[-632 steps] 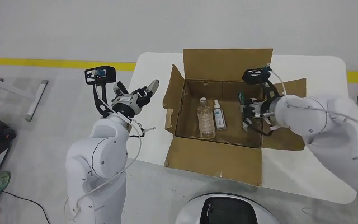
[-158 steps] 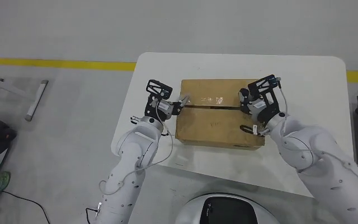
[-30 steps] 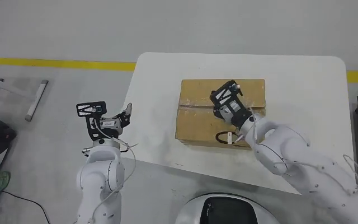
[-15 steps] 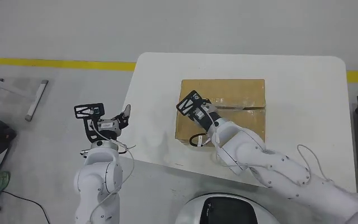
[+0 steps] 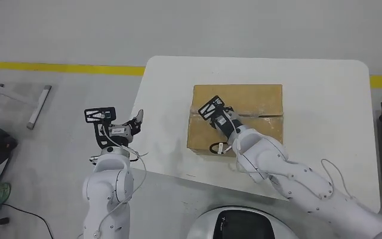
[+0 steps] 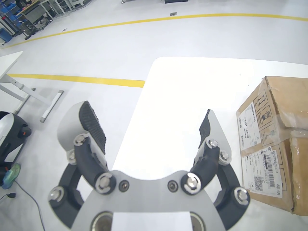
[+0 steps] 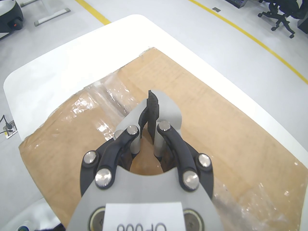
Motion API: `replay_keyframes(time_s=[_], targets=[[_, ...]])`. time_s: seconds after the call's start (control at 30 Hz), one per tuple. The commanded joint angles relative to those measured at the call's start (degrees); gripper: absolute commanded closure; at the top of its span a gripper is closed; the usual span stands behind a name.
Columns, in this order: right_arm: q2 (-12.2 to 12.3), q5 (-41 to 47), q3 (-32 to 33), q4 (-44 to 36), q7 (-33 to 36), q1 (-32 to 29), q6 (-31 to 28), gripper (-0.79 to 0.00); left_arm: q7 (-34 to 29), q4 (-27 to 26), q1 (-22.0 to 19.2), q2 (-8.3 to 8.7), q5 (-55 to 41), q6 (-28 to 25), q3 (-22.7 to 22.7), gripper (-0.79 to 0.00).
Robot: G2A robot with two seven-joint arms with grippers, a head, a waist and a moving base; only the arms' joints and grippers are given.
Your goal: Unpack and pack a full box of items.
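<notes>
Top view: the closed cardboard box [image 5: 250, 98] stands near the middle of the white surface [image 5: 322, 83], with both top flaps folded down.
Box: the flaps meet in one seam, and clear tape [image 7: 105, 97] lies along this seam; white labels [image 6: 261, 169] are stuck on the side wall that faces the left arm.
Right hand [image 7: 152, 102]: the two fingers are pressed together and nothing is between them. It is over the box top, near the end on the robot's left side, just beside the taped seam. Whether the tips touch the cardboard I cannot tell.
Left hand [image 6: 146, 116]: the fingers stand wide apart and hold nothing. It is in the air at the left edge of the surface, well apart from the box, and it points toward the far side of the table.
</notes>
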Motion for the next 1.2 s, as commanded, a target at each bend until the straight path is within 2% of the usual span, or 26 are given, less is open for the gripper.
replay_keyframes(time_s=[0.0,0.47,0.8,1.17], targets=[[0.0,-0.3,0.7,0.0,-0.1,-0.6,-0.6,0.000,0.0,0.2,-0.3,0.00,0.0,0.0,0.2,-0.785],[0.9,-2.5,9.5,-4.9,-0.5,-8.3,-5.0,0.000,-0.3,1.3,-1.9,0.05,0.2,-0.2,1.2,-0.785],[2.3,-7.2,16.4,-7.2,-3.6,-15.6,-11.1,0.000,-0.4,2.0,-2.8,0.07,0.4,-0.3,2.1,-0.785],[2.9,-10.3,21.4,-9.7,-5.8,-20.0,-15.1,0.000,-0.4,2.5,-3.4,0.05,0.4,0.0,2.9,-0.785]])
